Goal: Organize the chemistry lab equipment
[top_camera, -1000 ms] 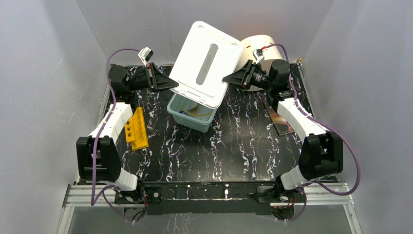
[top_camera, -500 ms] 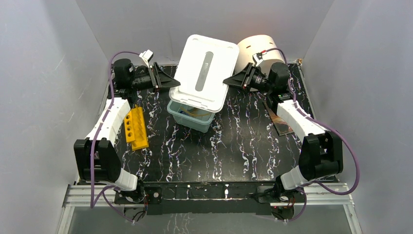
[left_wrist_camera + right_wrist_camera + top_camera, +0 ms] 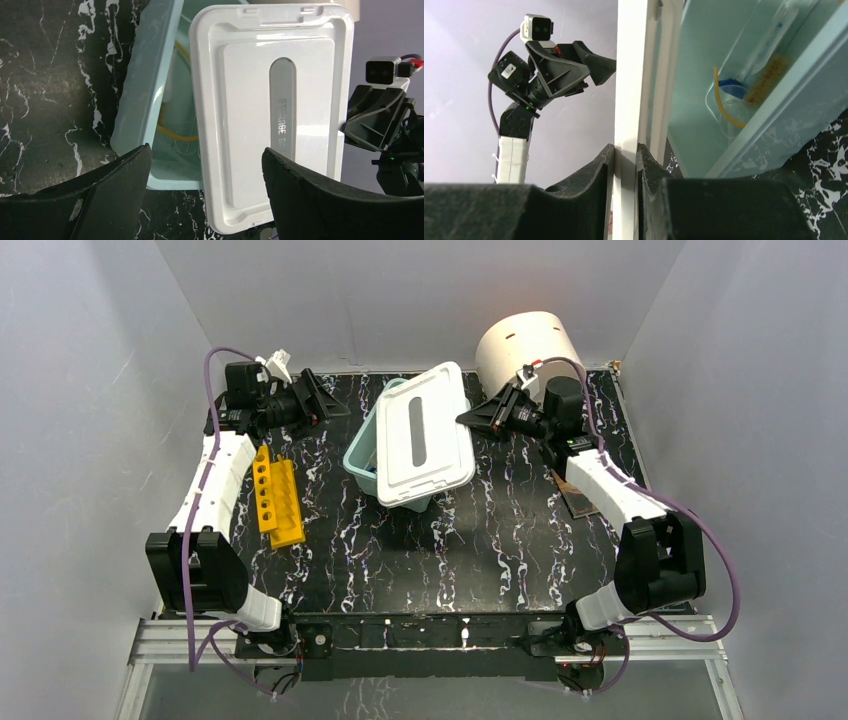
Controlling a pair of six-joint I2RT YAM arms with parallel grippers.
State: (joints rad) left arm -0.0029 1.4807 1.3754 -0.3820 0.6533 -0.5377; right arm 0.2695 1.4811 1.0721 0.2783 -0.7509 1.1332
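Above teal bin (image 3: 360, 458), white lid (image 3: 425, 435) now tilted, right hand (image 3: 466, 418) grasping it, left hand (image 3: 338, 405) released.

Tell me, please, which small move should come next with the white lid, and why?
Probably the right gripper, its jaws shut on the edge of the lid, should nudge it toward the open left gripper: it is held skewed over the teal bin, leaving that side uncovered.

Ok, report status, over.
Left gripper open, clear of lid. Right gripper shut on lid edge. Lid askew above bin, amber tubing inside. One long side uncovered.
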